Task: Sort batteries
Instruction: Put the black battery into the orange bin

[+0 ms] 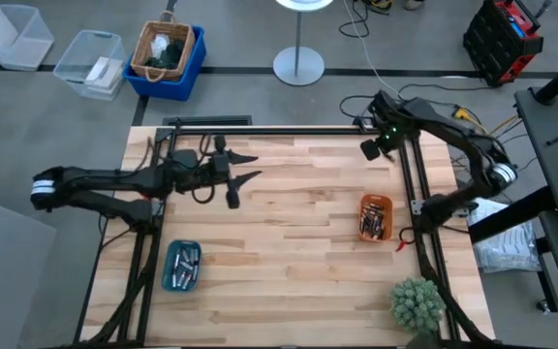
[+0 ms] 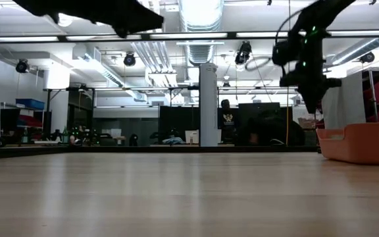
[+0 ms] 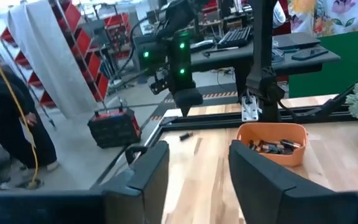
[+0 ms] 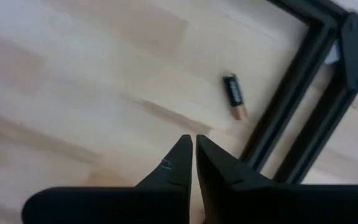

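A single black battery with a copper end lies on the wood beside the black frame rail, at the table's far right corner; it also shows as a dark battery in the left wrist view. My right gripper hovers above the table near it, shut on nothing. The orange tray holds several batteries. The teal tray at the near left holds several batteries too. My left gripper stands open and empty over the table's far left, pointing toward the right edge.
A black frame rail runs along the table's far edge, and another rail along the right side. A green plant stands at the near right corner. Bare wood lies between the two trays.
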Robot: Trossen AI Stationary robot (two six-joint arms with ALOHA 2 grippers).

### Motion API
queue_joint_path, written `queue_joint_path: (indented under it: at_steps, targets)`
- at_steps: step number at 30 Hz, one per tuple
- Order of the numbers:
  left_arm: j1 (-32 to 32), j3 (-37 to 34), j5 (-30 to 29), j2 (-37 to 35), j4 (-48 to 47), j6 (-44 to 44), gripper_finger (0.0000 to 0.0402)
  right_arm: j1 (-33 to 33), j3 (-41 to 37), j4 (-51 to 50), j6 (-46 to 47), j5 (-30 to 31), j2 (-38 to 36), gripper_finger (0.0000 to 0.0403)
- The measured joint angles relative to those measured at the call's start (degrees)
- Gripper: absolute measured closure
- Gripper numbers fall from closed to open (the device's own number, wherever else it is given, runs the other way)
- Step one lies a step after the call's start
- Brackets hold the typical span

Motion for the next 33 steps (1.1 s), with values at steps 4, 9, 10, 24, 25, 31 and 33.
queue_joint_path:
  at_steps: [4, 9, 10, 24, 25, 31, 33]
  targets:
    - [0.2, 0.4, 0.2, 6.2, 6.6, 1.9, 0.0297, 5.6, -0.7, 0.0, 3.0, -0.1, -6.6, 0.039]
    - [0.3, 4.3, 0.1, 13.3, 7.1, 2.4, 0.0388, 13.6, -2.8, -0.3, 9.2, -0.1, -14.2, 0.039]
    - [0.3, 5.2, 0.1, 14.6, 7.1, 2.4, 0.0393, 14.9, -3.4, -0.4, 10.7, -0.2, -15.4, 0.039]
    - [0.4, 10.3, -0.9, 17.4, 5.1, 5.1, 0.0401, 24.4, -8.1, 0.1, 21.6, 2.8, -12.0, 0.039]
    - [0.5, 10.3, -2.0, 16.8, 5.0, 5.7, 0.0401, 24.4, -7.7, 0.5, 22.4, 2.8, -10.6, 0.039]
    - [0.5, 9.6, -5.9, 12.7, 2.9, 8.0, 0.0401, 24.7, -4.8, 9.4, 23.5, 2.4, -0.6, 0.039]
    - [0.5, 9.4, -6.3, 10.9, 0.9, 8.0, 0.0401, 24.9, -3.1, 11.3, 23.8, 2.2, 2.8, 0.039]
